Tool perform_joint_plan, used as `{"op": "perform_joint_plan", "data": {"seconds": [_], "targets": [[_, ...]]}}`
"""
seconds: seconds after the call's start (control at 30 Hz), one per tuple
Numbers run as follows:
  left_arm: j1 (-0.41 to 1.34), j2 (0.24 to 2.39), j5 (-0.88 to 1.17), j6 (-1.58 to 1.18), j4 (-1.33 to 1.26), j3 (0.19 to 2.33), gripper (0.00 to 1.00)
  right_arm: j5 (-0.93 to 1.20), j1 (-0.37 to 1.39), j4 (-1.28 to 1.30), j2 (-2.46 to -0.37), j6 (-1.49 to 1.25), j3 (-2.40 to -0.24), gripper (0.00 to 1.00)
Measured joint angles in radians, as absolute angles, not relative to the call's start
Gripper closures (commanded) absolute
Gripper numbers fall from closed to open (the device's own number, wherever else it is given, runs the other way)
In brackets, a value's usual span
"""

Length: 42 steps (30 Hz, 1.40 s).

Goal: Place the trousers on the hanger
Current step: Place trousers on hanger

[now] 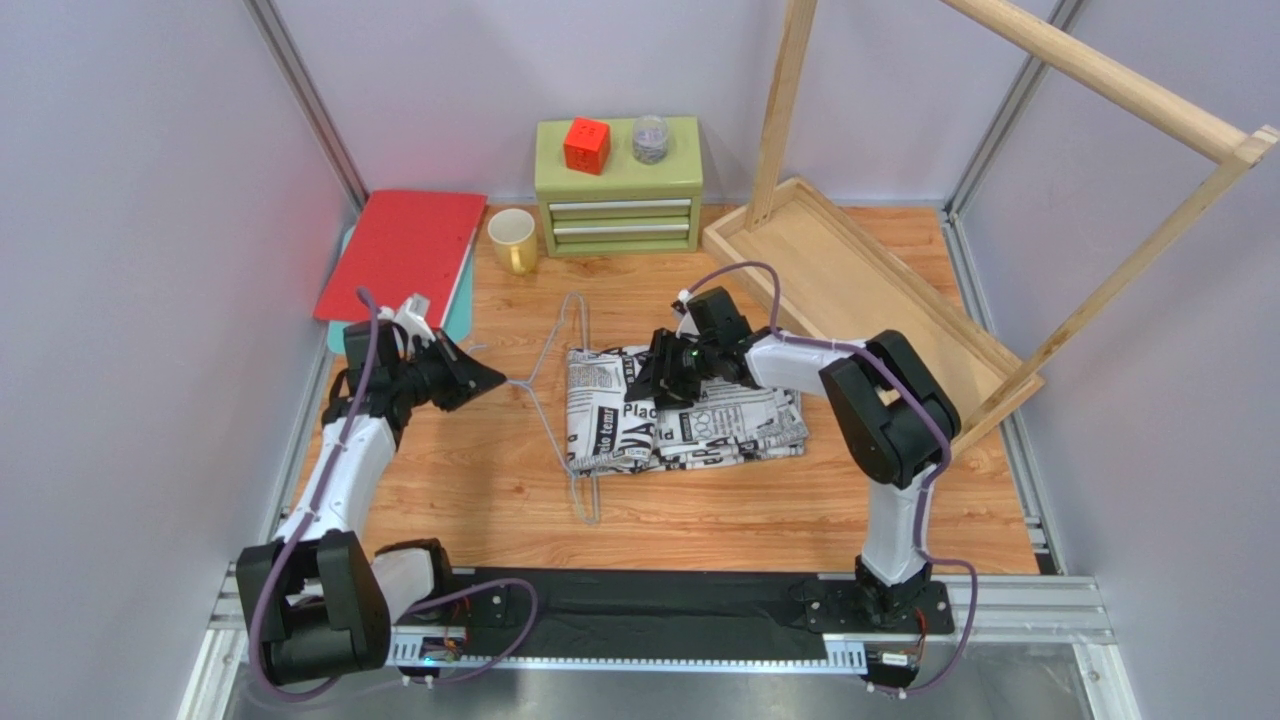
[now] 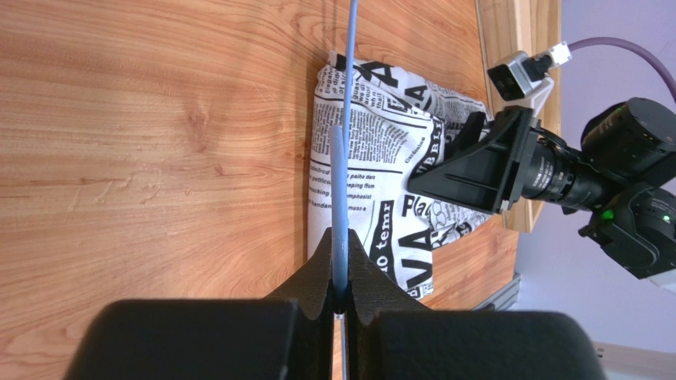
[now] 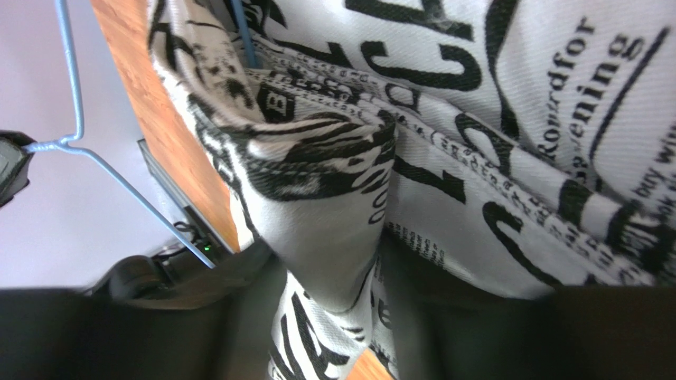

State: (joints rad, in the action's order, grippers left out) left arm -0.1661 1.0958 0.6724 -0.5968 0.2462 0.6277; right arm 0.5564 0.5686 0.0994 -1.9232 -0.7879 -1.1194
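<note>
My left gripper point(image 2: 339, 297) pinches the hanger point(image 2: 340, 182) at its hook end, which points left, while its long bar runs near to far along the left edge of the trousers point(image 1: 684, 420). They lie folded mid-table, long axis left to right, on the wooden table point(image 1: 451, 495) between pale lilac walls. My right gripper point(image 1: 669, 375) is closing on a fold of the white, black-headlined cloth.
</note>
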Motion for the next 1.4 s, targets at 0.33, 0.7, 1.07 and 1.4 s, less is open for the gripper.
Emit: {"op": "perform_joint_plan", "data": {"seconds": [0.33, 0.7, 1.07, 1.4], "targets": [[-0.166, 1.141, 0.673, -0.521, 0.318, 0.680, 1.00, 0.663, 0.567, 0.100, -1.961, -0.807, -1.205, 1.00], [-0.157, 1.184, 0.709, -0.570, 0.243, 0.667, 1.00, 0.735, 0.591, 0.108, -1.876, -0.856, -1.339, 1.00], [-0.076, 1.272, 0.759, -0.710, 0.089, 0.662, 1.00, 0.735, 0.641, 0.113, -1.874, -0.963, -1.501, 1.00], [-0.046, 1.330, 0.749, -0.757, 0.029, 0.648, 1.00, 0.735, 0.665, 0.056, -1.867, -1.065, -1.571, 1.00]]}}
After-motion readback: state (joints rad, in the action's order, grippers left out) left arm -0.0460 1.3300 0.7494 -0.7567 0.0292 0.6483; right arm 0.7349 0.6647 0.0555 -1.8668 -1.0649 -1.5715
